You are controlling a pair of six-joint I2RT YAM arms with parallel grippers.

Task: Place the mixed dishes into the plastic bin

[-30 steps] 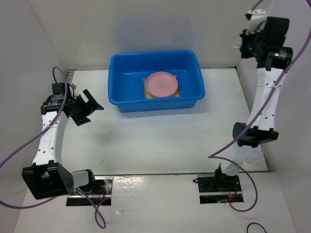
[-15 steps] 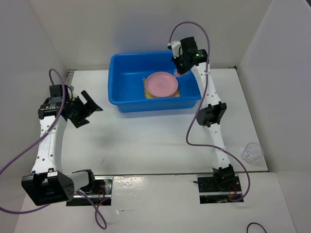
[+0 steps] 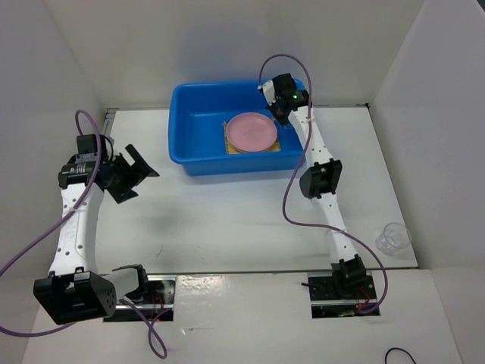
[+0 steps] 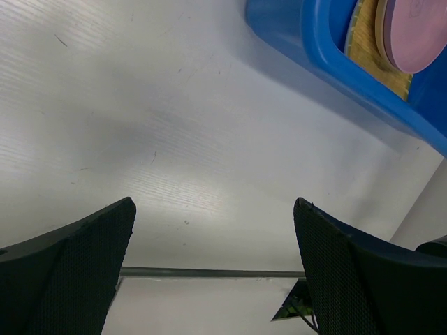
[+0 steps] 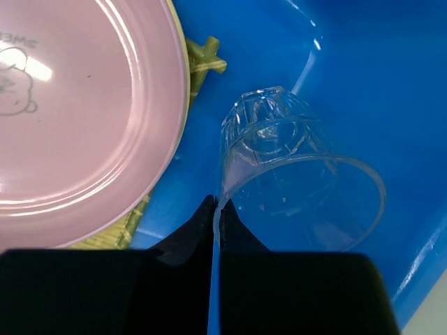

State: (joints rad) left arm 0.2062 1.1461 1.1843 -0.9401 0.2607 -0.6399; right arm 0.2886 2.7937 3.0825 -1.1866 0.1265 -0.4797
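Observation:
The blue plastic bin (image 3: 189, 144) stands at the table's back centre. Inside lie the bamboo mat (image 3: 229, 142) and the pink plate (image 3: 251, 130) on it; a thin tan plate edge (image 4: 379, 21) shows under the pink one. My right gripper (image 3: 277, 112) hangs over the bin's right end. In the right wrist view it (image 5: 215, 202) is shut on the rim of a clear glass cup (image 5: 279, 160), tilted above the bin floor (image 5: 349, 63) beside the pink plate (image 5: 77, 105). My left gripper (image 3: 136, 171) is open and empty, left of the bin.
Another clear glass cup (image 3: 393, 238) stands on the table near the front right edge. White walls enclose the table on the left, back and right. The left wrist view shows the bin's outer wall (image 4: 328, 56) and a metal rail (image 4: 209, 272).
My right arm swung from high at the far right wall to over the bin's right end. The cup on the table's right came into view. The left arm barely moved.

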